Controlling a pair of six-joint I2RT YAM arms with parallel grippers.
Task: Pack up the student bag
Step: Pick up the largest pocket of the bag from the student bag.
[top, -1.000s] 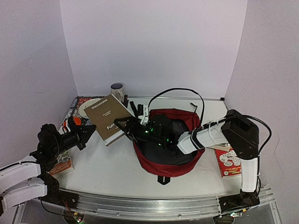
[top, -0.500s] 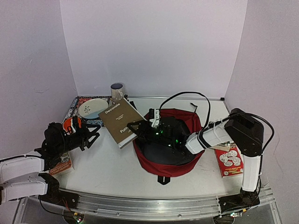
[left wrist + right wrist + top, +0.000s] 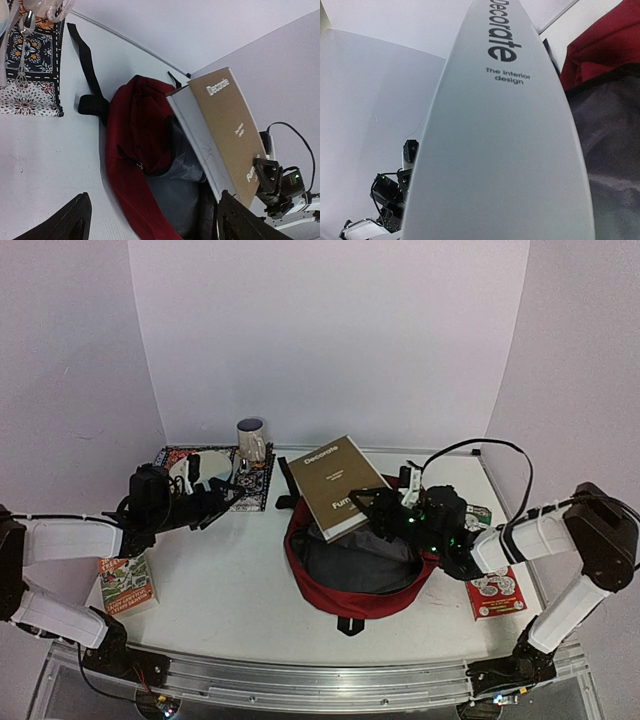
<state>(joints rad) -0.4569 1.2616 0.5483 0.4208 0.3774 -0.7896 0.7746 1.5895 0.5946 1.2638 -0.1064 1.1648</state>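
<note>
Student bag [image 3: 355, 590] lies open at the middle of the tabletop [image 3: 230, 590] in the top view, its grey lining facing up. The right end effector [image 3: 372, 508] hangs over the bag's 2 o'clock rim, so the bag sits at its 8 o'clock, just below and to the left. It is pinching the near corner of a brown book [image 3: 330, 480], which tilts up and away toward 11 o'clock. The left end effector [image 3: 218, 502] is spread with nothing between its fingers, over the edge of a patterned mat [image 3: 258, 485]. From it the student bag lies at 3 to 4 o'clock, well apart. A mug [image 3: 250, 438] and a plate [image 3: 185, 470] stand by the mat. One red booklet [image 3: 127, 582] lies at the tabletop's 8 o'clock and another [image 3: 492, 595] at 4 o'clock.

In the left wrist view, two dark fingers [image 3: 75, 222] frame the bottom corners, wide apart, and the bag [image 3: 132, 145] fills the gap between them. The book [image 3: 227, 125] leans over the bag's mouth with the right end effector clamped on its far corner at 4 o'clock. I cannot tell whether book and lining touch.

In the right wrist view, the book's white spine fills about the middle half. Red bag fabric [image 3: 610, 45] and grey lining [image 3: 615, 150] show at 3 o'clock.
</note>
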